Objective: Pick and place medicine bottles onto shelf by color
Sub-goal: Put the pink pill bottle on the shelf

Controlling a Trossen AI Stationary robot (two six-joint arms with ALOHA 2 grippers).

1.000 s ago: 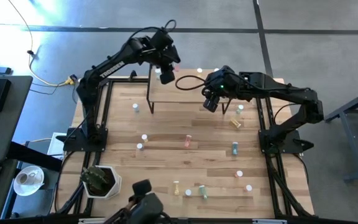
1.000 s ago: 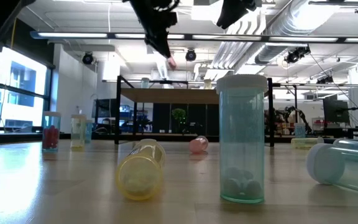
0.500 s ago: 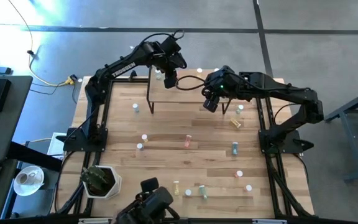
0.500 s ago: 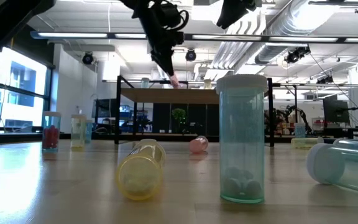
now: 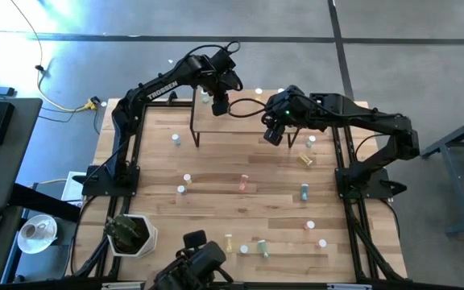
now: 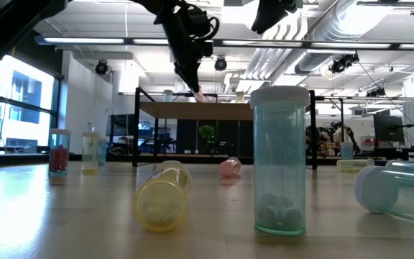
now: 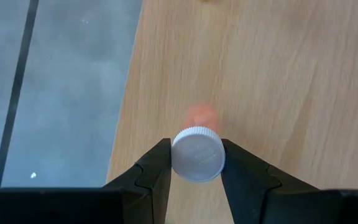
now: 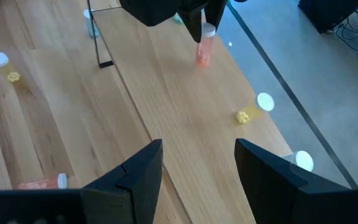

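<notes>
My left gripper (image 5: 219,103) is over the shelf's (image 5: 236,121) far left part, shut on a pink-red medicine bottle (image 8: 203,50) with a white cap. The bottle's base is at the light-wood board (image 7: 260,74); I cannot tell whether it touches. My right gripper (image 8: 197,180) hovers open above the shelf's right part (image 5: 274,133) with nothing between its fingers. A yellow bottle (image 8: 253,107) stands on the shelf near its far edge. More bottles are scattered over the table, among them a blue one (image 6: 279,162) upright and a yellow one (image 6: 162,196) on its side. My left gripper pinches the bottle's white cap (image 7: 180,155) between its two fingers, one on each side of the rim. The fingers slant down from above. The pink body (image 7: 201,116) hangs below them, nearly upright, over the shelf board.
A potted plant (image 5: 131,234) stands at the table's near left corner. Bottles stand or lie across the table's middle and near part, such as a pink one (image 5: 244,181) and a blue one (image 5: 304,192). The shelf's black legs (image 5: 193,129) stand on the table.
My left gripper has come down toward the shelf with the pink-red bottle and tipped a little steeper; most of that fell in the first half second. The bottle now hangs just at the board. My right gripper has kept still.
</notes>
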